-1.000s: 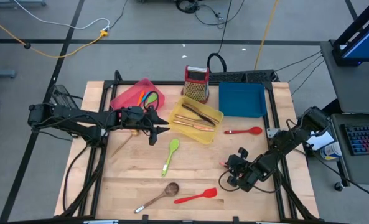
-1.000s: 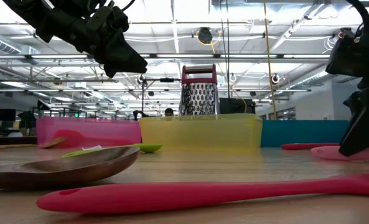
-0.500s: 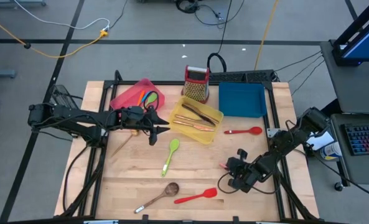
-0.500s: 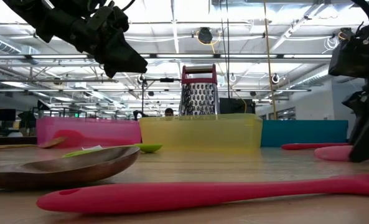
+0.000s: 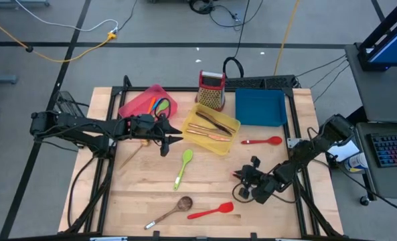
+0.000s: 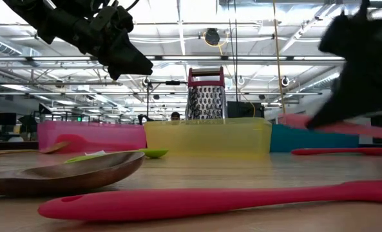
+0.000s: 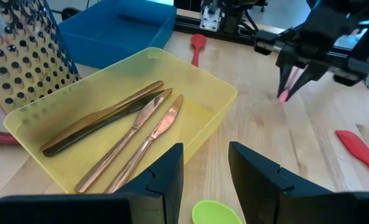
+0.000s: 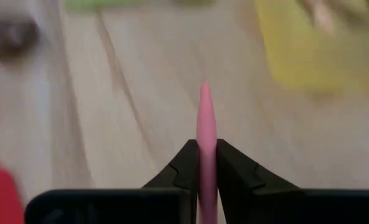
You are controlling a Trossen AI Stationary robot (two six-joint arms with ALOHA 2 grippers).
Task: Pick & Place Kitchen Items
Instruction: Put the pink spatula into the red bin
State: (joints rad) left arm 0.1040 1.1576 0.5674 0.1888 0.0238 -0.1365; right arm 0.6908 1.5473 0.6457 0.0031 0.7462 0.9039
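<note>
**Right end effector pinches a pink utensil above the worktop**

The right end effector [image 5: 244,178] sits at about 4 o'clock from the middle of the wooden worktop [image 5: 144,194]. Its two dark fingers [image 8: 185,168] are pressed onto the slim handle of a pink utensil [image 8: 206,134], which sticks out forward between them. In the left wrist view the same pink utensil [image 7: 289,84] hangs from that end effector clear of the wood.

The left end effector [image 5: 170,139] hovers at about 10 o'clock, just beside the yellow tray [image 5: 230,140], its fingers [image 7: 165,180] spread apart with nothing between them.

The other kitchen items lie as follows:
- Copper-coloured cutlery [image 7: 144,134] and a darker knife [image 7: 100,127] rest inside the yellow tray.
- A green spoon [image 5: 183,166] lies near the centre, at 6 o'clock from the yellow tray.
- A red spoon [image 5: 262,141] lies at about 3 o'clock, just below the blue tray [image 5: 260,107].
- A red spatula [image 5: 211,211] and a brownish spoon [image 5: 171,210] lie near the front edge at about 6 o'clock.
- Several coloured utensils [image 5: 159,106] sit in the pink tray [image 5: 134,107] at about 11 o'clock.

A red-topped grater [image 5: 211,89] stands at 12 o'clock, between the pink and blue trays.
</note>
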